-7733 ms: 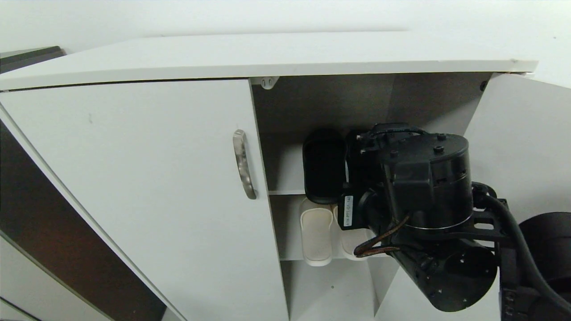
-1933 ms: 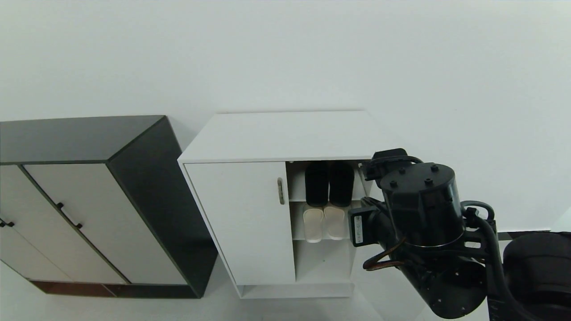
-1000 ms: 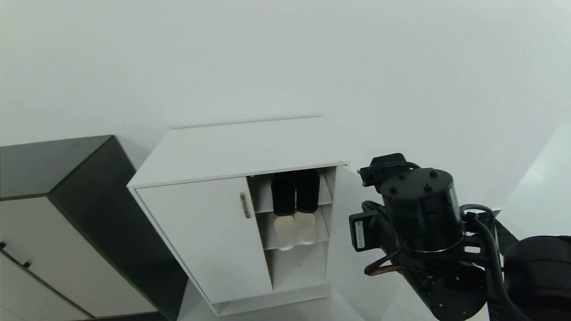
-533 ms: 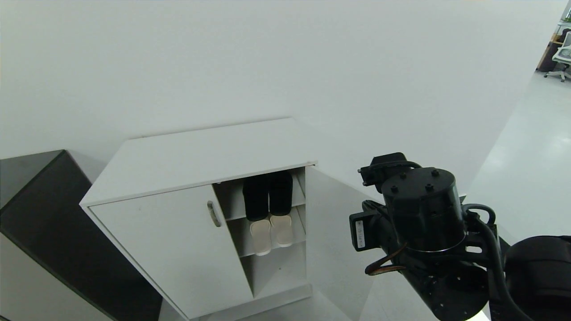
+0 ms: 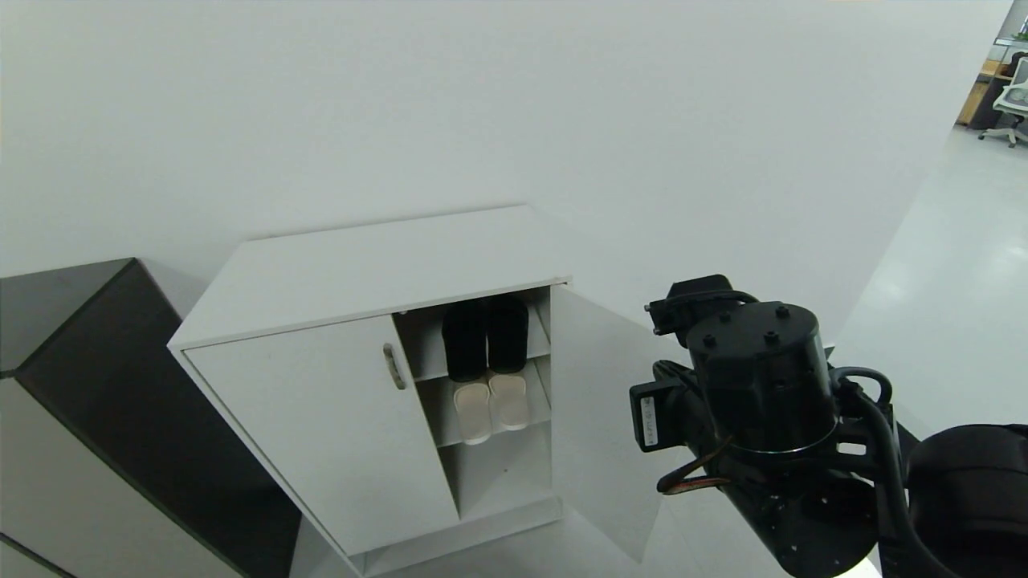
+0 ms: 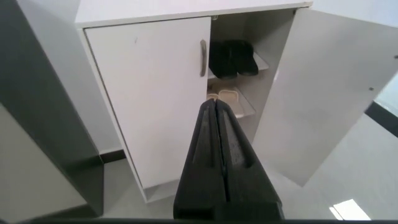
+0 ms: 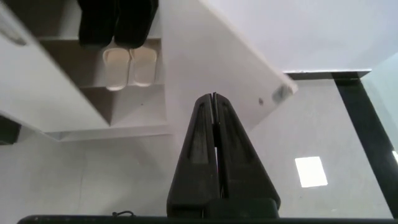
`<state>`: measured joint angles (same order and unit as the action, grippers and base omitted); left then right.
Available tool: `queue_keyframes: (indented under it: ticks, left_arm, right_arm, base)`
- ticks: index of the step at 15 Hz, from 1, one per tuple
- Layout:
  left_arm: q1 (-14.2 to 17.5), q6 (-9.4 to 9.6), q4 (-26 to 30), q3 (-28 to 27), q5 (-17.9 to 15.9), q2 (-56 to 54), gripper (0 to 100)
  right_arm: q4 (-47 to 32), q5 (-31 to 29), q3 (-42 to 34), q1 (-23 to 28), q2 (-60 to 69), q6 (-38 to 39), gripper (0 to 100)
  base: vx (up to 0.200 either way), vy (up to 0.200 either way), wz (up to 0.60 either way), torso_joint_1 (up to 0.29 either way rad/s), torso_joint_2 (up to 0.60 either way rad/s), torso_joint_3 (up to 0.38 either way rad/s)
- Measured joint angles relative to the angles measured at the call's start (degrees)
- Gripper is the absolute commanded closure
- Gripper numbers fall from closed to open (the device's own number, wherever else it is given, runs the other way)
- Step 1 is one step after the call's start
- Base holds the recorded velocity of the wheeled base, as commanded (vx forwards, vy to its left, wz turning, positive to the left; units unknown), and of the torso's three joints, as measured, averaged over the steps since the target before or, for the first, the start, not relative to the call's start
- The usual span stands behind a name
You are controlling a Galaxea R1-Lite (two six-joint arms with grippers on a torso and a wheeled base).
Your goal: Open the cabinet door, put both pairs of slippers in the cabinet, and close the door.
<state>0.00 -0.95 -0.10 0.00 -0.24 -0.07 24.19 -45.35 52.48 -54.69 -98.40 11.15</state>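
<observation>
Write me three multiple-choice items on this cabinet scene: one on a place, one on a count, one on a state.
1. Where in the cabinet are the black slippers?
A. On the upper shelf, above the cream slippers
B. In the lowest compartment
C. On the middle shelf, beside the cream pair

2. How many slippers lie in the cabinet?
A. Two
B. Four
C. Six

3. How does the right-hand door stand?
A. Shut
B. Lifted off its hinges
C. Swung open

Answers:
1 A: the head view shows the black pair on the upper shelf and the cream pair on the shelf beneath.
2 B: two black and two cream slippers show.
3 C: it stands swung out with the shelves exposed, while the left-hand door is shut.
</observation>
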Motion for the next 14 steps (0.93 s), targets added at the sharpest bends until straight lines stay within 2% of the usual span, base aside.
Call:
queue_keyframes:
  ticks: [7,14]
  left_arm:
    - [0.0,0.0,0.0,0.0,-0.3,0.0,100]
    - [0.0,0.09,0.0,0.0,-0.2,0.0,100]
  right_arm:
    - [0.0,1.1,0.7,3.2,-0.1,-0.4,100]
    - [0.0,13.8,8.9,18.2,-4.2,-0.9,100]
  base:
    - [0.0,0.0,0.0,0.0,0.0,0.0]
    - [0.0,0.0,0.0,0.0,0.0,0.0]
